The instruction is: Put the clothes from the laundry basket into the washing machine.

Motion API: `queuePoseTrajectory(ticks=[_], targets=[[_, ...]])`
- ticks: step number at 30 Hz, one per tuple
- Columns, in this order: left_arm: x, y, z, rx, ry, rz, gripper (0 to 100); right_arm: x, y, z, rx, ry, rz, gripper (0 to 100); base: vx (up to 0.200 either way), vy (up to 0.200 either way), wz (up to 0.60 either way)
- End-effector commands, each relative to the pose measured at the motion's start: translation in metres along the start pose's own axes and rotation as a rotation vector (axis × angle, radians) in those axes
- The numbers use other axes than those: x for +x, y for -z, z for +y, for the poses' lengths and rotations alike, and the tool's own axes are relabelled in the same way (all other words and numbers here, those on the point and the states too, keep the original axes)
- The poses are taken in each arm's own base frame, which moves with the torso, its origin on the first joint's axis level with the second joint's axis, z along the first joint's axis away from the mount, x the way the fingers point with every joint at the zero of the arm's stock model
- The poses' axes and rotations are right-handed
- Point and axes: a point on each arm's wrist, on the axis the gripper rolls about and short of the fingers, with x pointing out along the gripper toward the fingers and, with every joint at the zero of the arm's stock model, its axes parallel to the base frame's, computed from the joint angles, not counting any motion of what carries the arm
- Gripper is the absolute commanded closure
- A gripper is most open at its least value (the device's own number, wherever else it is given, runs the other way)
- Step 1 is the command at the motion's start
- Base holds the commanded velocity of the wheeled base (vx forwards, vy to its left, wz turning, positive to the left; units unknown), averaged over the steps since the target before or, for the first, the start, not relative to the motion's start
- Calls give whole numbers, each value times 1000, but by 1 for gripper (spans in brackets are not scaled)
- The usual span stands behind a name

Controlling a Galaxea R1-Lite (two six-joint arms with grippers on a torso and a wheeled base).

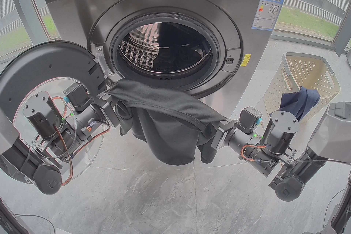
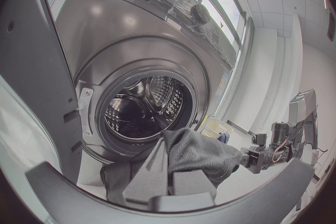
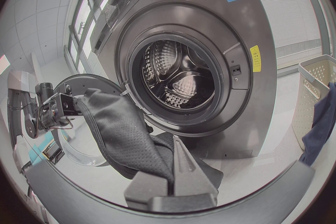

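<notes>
A black garment hangs stretched between both arms just below the open drum of the washing machine. My left gripper is shut on the garment's left end, my right gripper shut on its right end. The cloth sags toward the floor between them. In the left wrist view the black garment bunches over the fingers; in the right wrist view the black garment runs off toward the other arm. Dark clothes lie inside the drum. A navy garment hangs over the rim of the beige laundry basket.
The round washer door stands swung open on the left, behind my left arm. The basket sits on the grey floor to the right of the machine. Windows surround the machine.
</notes>
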Motion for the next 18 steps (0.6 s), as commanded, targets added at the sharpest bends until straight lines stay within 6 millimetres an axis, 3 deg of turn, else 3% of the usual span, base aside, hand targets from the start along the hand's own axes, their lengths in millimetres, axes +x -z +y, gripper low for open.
queuePoseTrajectory(ticks=[1,18], targets=[[-2,-8,-1,6,0,-26,100,2,6,0,-13,-1,17,100,0,0,0],[-5,-9,17,28,-59,-27,100,6,-14,2,-19,-10,-58,100,0,0,0]])
